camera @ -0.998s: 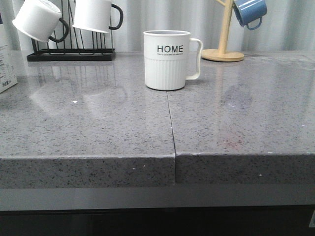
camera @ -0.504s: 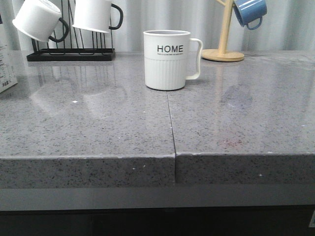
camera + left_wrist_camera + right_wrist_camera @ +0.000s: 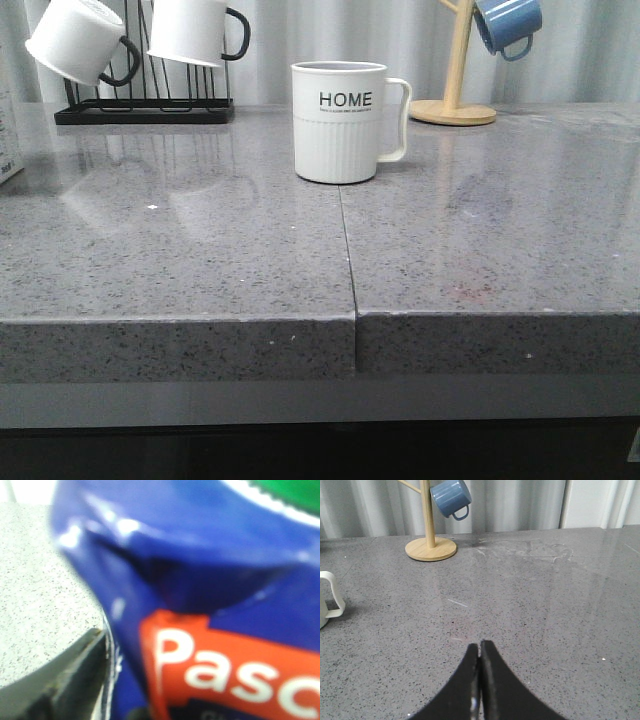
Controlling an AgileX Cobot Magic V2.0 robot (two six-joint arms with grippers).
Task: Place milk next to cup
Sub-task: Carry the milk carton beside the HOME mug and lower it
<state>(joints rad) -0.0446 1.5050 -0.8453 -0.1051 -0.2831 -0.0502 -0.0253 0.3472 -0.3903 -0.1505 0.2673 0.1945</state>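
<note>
— Whereabouts of the milk [image 3: 200,580]?

— Far out at the left edge of the counter [image 3: 200,260], barely a sliver in the front view, well apart from the cup [image 3: 340,120]. Filling the left wrist view: blue panel, orange label, green cap.

— Grip of the left gripper [image 3: 150,710]?

— Partly open. Only one dark finger [image 3: 75,680] on show, pressed against the carton's side; no sight of the other, so no judging of the hold.

— And the right gripper [image 3: 480,680]?

— Pinched fully together, holding nothing, hovering over bare stone on the handle side of the cup.

— Best way through the carry, then?

— Probably: keep the tall carton upright and avoid any tilt. Travel right across the counter, low and slow. Aim for the open stone to the cup's left, away from the handle [image 3: 398,120]. Stop just beside the ribbed wall, without a knock. Set the base flat, clear of the seam [image 3: 347,250] if possible. Release only once settled.
</note>
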